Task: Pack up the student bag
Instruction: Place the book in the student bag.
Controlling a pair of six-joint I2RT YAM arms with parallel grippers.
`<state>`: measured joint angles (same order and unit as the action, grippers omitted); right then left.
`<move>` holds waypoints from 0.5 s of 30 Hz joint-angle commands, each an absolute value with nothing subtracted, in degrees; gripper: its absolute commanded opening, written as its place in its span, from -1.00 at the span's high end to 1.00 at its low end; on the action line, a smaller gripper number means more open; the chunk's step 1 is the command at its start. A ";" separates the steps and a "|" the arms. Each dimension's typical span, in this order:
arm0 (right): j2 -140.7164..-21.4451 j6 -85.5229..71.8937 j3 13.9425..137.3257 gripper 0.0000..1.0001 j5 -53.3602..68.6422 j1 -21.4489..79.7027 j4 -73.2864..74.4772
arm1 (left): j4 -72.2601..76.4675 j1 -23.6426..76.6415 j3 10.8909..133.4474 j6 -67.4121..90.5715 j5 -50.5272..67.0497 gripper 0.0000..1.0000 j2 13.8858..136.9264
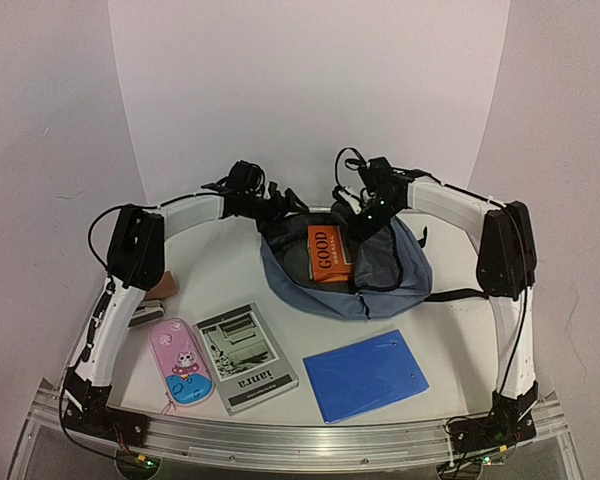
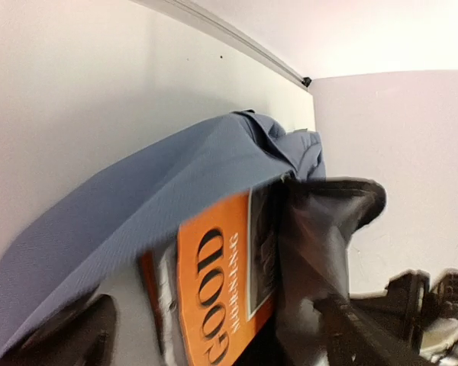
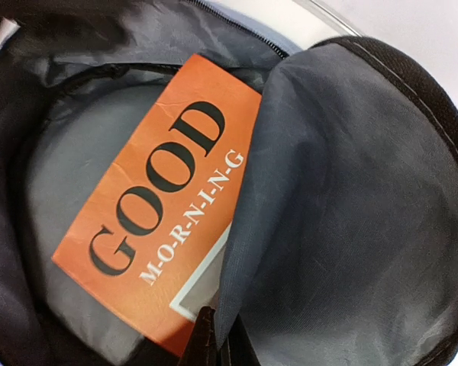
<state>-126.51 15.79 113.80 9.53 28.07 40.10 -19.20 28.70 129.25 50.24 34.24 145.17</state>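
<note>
Twin arms, white shells on black joints
Left arm (image 1: 185, 212) and right arm (image 1: 450, 200): white tubular links, boxy black elbow housings (image 1: 135, 245), black cables (image 1: 92, 228) looped alongside; left gripper (image 1: 280, 205) and right gripper (image 3: 208, 341) mostly black; green lights (image 1: 145, 462) at both bases

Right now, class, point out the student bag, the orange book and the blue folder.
student bag (image 1: 298, 284), top external view, its blue front fabric.
orange book (image 3: 160, 206), right wrist view, middle of cover.
blue folder (image 1: 365, 374), top external view, centre of face.
</note>
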 commanded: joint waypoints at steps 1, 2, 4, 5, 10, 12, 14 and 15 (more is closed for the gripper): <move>-129.81 19.38 118.25 0.67 5.21 26.25 38.97 | -29.23 26.10 128.28 41.07 33.46 -0.99 133.83; -129.64 18.94 118.60 0.43 5.66 26.26 39.07 | -30.67 25.59 125.93 39.79 34.01 -0.99 131.89; -128.05 17.98 118.29 -0.20 6.44 26.25 39.18 | -35.09 25.15 120.68 35.05 33.10 -0.99 127.06; -126.85 17.68 117.61 -0.44 7.12 26.21 39.19 | -36.80 25.13 117.23 33.04 32.18 -0.99 123.84; -117.55 18.15 110.08 -0.97 14.06 26.33 38.57 | -41.86 25.14 97.22 27.32 30.82 -0.99 109.39; -114.02 18.10 107.09 -0.97 16.60 26.90 38.14 | -43.29 25.19 90.95 26.35 31.18 -0.99 104.98; -110.80 18.55 103.42 -0.97 18.34 27.84 37.52 | -45.20 25.20 85.94 25.70 31.19 -0.99 100.84; -109.19 18.80 101.50 -0.97 19.07 28.58 37.05 | -45.87 25.18 83.06 25.64 31.12 -0.99 99.12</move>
<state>-119.08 17.82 106.60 13.38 26.50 38.63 -39.80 24.74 91.64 30.04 31.70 105.80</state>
